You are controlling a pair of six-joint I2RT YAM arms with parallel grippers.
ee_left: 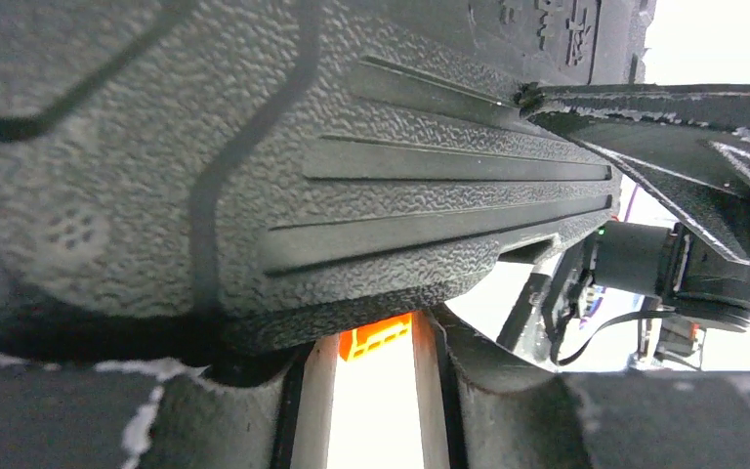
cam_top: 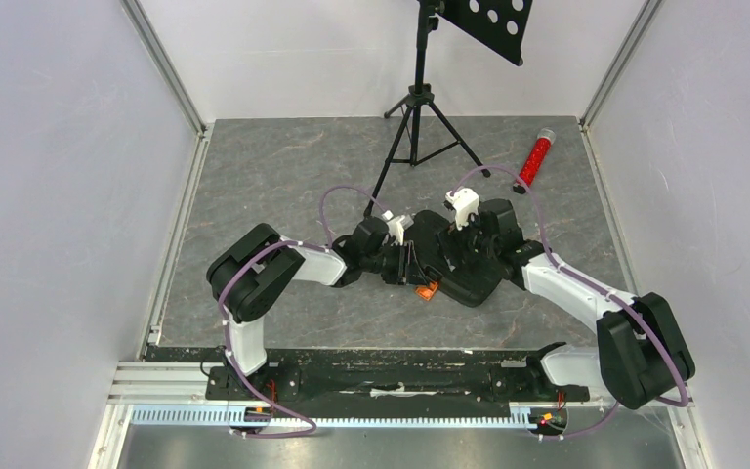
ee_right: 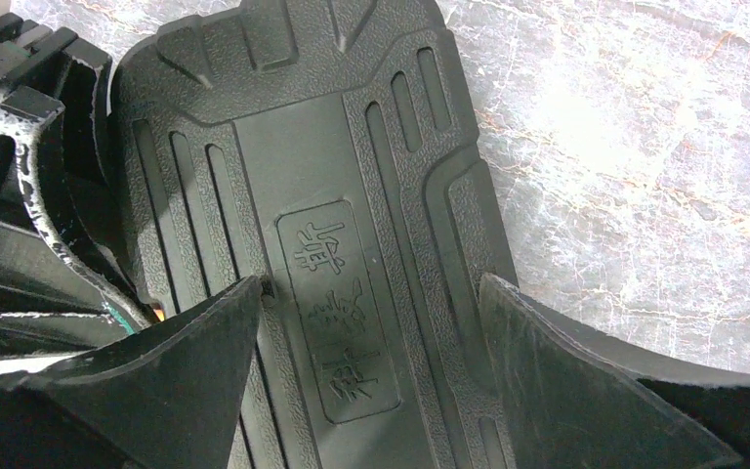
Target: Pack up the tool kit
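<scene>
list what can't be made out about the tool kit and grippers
Whether tools are inside the tool kit: every view shows only its ribbed black shell.
Whether the left gripper grips it: left wrist view, case fills the frame's upper left; top view, too small.
Whether the orange latch is fastened: only a sliver shows, left wrist view.
Top of the tripod stand: cut by the top view's upper edge.
</scene>
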